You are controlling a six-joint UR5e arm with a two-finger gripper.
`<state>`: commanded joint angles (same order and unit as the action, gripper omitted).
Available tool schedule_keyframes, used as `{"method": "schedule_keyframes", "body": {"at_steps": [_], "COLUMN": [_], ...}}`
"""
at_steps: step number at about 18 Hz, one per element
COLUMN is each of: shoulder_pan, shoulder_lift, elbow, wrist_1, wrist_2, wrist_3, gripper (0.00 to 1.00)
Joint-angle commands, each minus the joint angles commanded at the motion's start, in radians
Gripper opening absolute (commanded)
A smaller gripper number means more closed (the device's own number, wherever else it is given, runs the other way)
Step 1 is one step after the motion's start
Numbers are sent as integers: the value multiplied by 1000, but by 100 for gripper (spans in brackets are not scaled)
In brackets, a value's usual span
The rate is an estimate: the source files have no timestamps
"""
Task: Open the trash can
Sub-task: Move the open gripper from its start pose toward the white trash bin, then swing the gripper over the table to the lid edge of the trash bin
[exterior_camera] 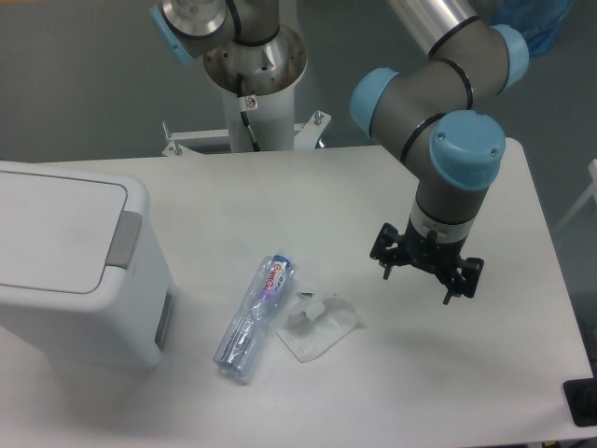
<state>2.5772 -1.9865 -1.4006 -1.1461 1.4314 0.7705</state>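
Presently, one table [280, 196] carries everything counted below. One bin [70, 266] stands at its left edge, white and boxy with rounded corners; its flat lid [51, 229] lies shut, and one grey tab [122, 241] sits on the lid's right edge. My one arm [438, 84] reaches in from the upper right, with blue caps at its joints, and points down over the right half of the table. One bottle [254, 315], clear plastic and lying on its side, rests near the middle front, just right of the bin but not touching it. One crumpled wrapper [317, 326], white and partly see-through, lies just beside the bottle on its right. My one claw [425, 278] hangs above the table to the right of the wrapper, well apart from the bin. Its two fingers stand spread apart with nothing between them. The fingertips do not touch the table. One dark object [580, 401] shows at the lower right corner, cut off by the picture's edge.
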Motion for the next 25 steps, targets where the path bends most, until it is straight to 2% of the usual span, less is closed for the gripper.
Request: {"method": "schedule_keyframes", "body": {"at_steps": [2,4,6,11,16,21,25], "shoulder_pan": [-14,-29,-52,-124,-204,-247,-258], "shoulder_lift": [0,17,54,123,173,210,219], "elbow": [-3,-5,0,25,19,-35,-40], "wrist_1": [54,58,58,58,57,49,51], "wrist_2": [-69,-185,-241,-379,-399,-388,-388], "wrist_3": [-32,-103,-173,-194,-206,-278,-309], "gripper": [100,100,100,100,100,100,100]}}
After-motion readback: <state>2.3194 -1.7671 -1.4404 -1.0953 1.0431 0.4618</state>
